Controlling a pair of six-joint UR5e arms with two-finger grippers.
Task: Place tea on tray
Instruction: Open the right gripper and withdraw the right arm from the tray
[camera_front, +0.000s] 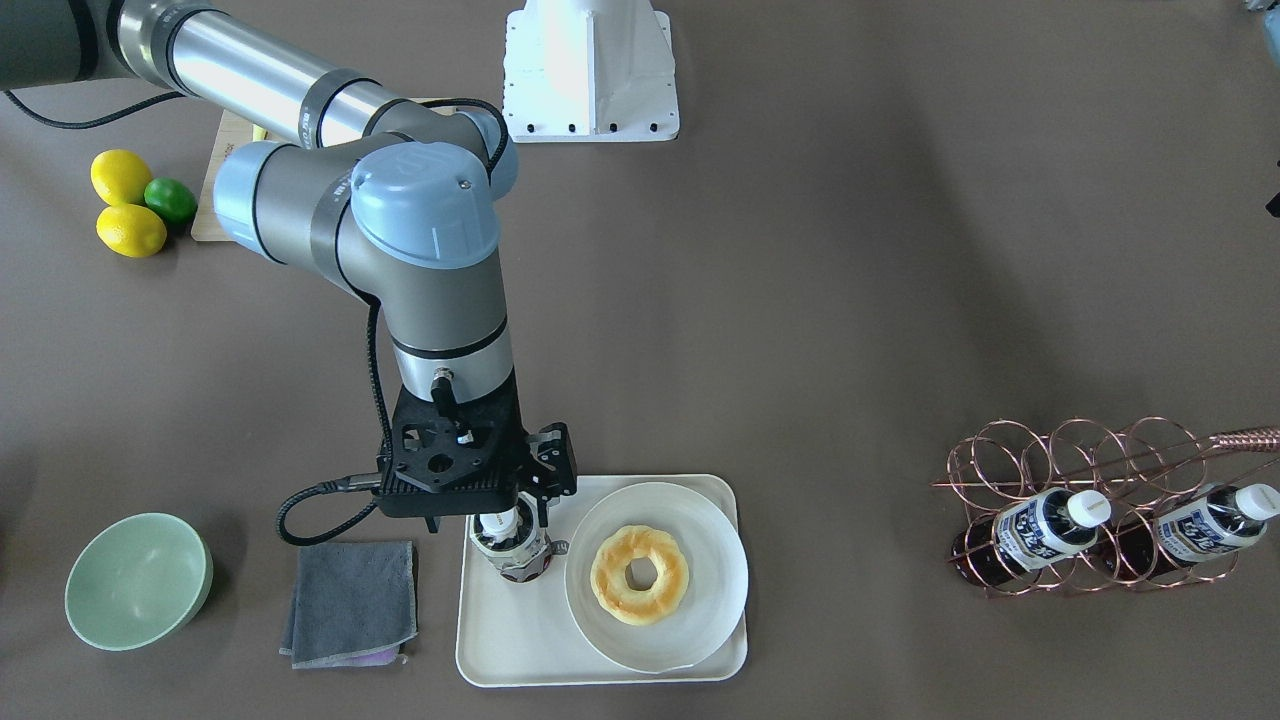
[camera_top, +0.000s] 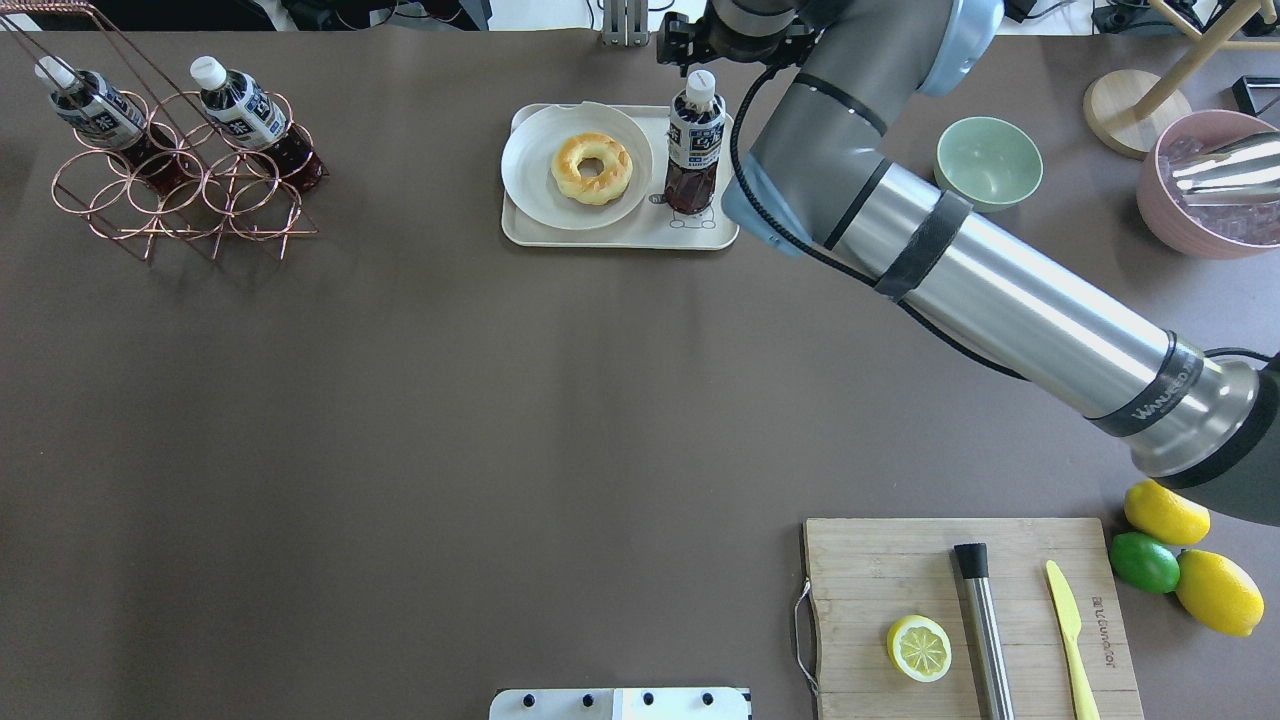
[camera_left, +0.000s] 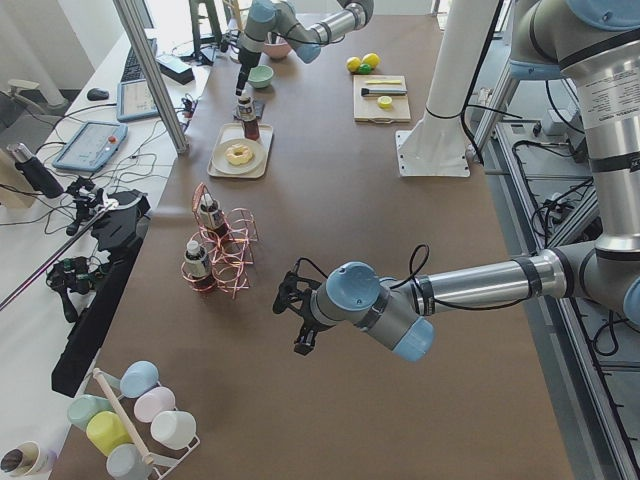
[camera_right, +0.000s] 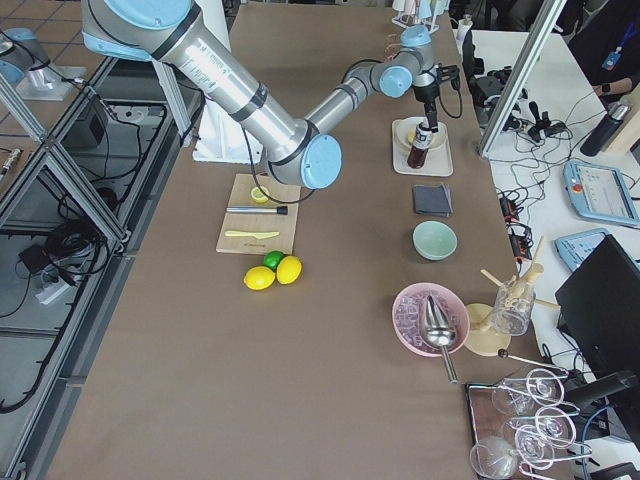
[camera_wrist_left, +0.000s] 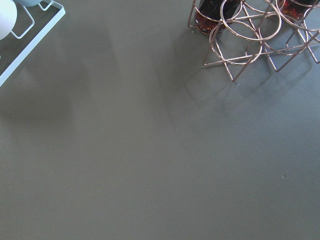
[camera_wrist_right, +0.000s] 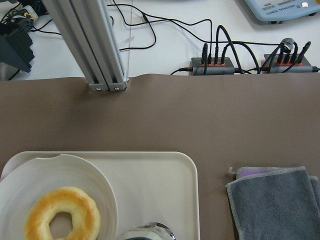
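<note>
Right end effector (camera_front: 514, 533) sat over tea (camera_top: 694, 140) standing on tray (camera_top: 620, 238); grip unclear. Release step; next, lift straight clear.

Small print on the tea (camera_top: 694, 150), the right arm (camera_top: 1010, 300) and the cutting board (camera_top: 870, 570) — none legible.

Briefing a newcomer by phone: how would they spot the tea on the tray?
Find the cream tray at the table's far edge, holding a plate with a doughnut. The tea stands upright beside that plate. Two matching bottles stand in a copper wire rack.
</note>
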